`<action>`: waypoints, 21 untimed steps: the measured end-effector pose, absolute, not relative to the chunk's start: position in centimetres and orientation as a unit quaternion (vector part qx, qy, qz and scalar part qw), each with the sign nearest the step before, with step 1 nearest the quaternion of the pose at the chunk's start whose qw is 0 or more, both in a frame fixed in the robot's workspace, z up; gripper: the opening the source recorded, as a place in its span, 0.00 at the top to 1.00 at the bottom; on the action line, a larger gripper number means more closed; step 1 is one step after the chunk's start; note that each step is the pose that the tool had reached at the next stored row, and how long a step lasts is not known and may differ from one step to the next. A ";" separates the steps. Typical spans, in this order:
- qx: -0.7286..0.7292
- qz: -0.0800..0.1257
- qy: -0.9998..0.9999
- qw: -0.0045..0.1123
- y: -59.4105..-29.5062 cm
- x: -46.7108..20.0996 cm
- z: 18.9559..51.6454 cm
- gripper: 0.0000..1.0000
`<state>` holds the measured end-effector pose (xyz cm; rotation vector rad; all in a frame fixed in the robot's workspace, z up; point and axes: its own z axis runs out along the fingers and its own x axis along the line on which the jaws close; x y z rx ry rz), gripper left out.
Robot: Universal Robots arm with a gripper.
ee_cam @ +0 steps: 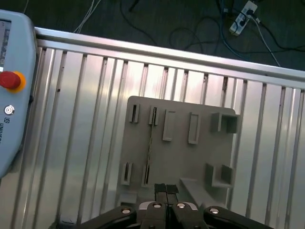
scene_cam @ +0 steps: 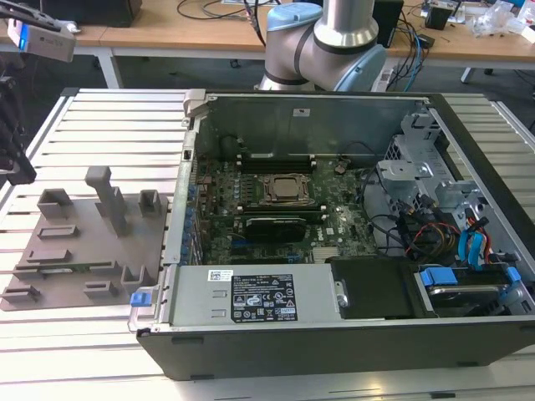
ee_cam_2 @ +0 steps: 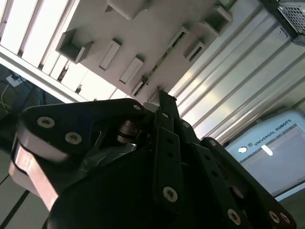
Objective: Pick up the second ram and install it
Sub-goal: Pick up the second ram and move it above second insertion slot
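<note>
The second ram (ee_cam: 149, 151) is a thin green stick standing on its edge between two slot holders of the grey fixture plate (ee_cam: 183, 157). In the second wrist view the ram (ee_cam_2: 161, 58) runs across the same plate (ee_cam_2: 143, 33). My gripper (ee_cam: 165, 189) hangs above the plate's edge, off to one side of the ram, shut with its two black fingers pressed together and nothing between them. In the exterior view my gripper (scene_cam: 17, 163) is at the far left edge, above the table beside the plate (scene_cam: 84, 251).
An open computer case (scene_cam: 334, 326) lies on the slatted aluminium table (scene_cam: 109, 117), with the motherboard and its CPU socket (scene_cam: 288, 188) inside. Raised blocks (scene_cam: 107, 196) stand on the fixture plate. A teach pendant (ee_cam: 14, 95) lies on the table near the plate.
</note>
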<state>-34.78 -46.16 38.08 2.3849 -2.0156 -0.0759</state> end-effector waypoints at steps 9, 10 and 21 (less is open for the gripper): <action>0.756 -0.031 -0.654 0.000 -46.1 -34.8 37.8 0.90; 0.748 -0.033 -0.662 -0.002 -46.1 -34.8 37.8 0.90; 0.673 -0.033 -0.739 -0.006 -46.1 -34.8 37.0 0.89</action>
